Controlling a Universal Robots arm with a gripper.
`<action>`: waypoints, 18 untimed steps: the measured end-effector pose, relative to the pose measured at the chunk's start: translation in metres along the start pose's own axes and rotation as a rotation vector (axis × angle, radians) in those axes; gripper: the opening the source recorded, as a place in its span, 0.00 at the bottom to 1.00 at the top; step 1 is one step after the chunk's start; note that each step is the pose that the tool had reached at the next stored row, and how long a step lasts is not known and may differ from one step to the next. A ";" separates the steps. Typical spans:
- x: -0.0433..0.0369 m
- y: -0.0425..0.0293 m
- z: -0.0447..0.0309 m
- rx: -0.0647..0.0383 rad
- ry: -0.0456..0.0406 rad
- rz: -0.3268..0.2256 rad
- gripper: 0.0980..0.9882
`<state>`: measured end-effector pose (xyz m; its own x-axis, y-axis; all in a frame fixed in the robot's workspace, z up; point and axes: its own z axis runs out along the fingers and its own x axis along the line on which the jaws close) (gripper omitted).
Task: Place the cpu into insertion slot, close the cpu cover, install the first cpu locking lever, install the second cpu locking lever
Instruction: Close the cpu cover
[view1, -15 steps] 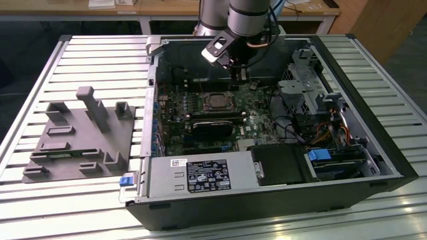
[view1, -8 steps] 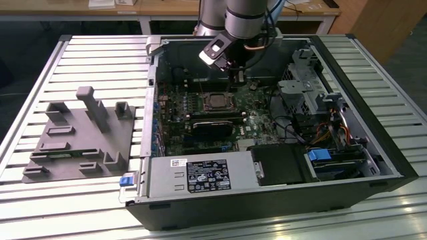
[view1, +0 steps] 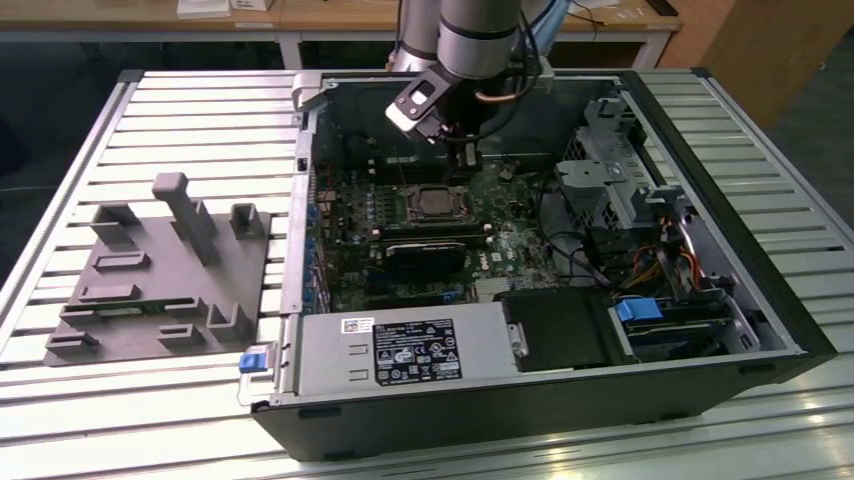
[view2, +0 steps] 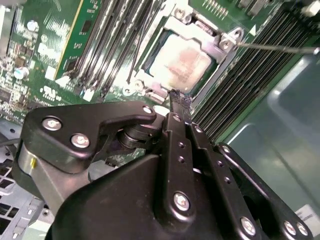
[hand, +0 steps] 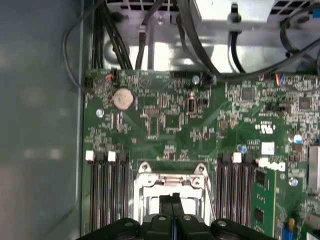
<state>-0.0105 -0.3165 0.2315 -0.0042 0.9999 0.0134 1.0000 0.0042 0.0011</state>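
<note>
One cpu (view2: 179, 62) seated in insertion slot (view2: 148, 61), cpu cover (view2: 221, 47) seemingly down; gripper (view2: 176, 96) pinched together, empty, just beside.

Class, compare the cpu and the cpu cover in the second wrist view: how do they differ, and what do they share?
The cpu is a solid, dull grey plate; the cpu cover is a shinier frame with an open window. The cpu cover is larger and rims the cpu, which shows through its window. Both are square, metallic and lie flat.
</note>
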 end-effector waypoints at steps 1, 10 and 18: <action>0.0000 -0.0021 0.0001 0.000 0.0001 0.000 0.02; 0.0001 -0.0148 0.0002 0.000 0.0000 0.000 0.02; 0.0001 -0.0174 0.0002 0.000 0.0000 0.000 0.02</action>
<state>-0.0279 -0.3165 0.2313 -0.0042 0.9999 0.0134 1.0000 0.0042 0.0011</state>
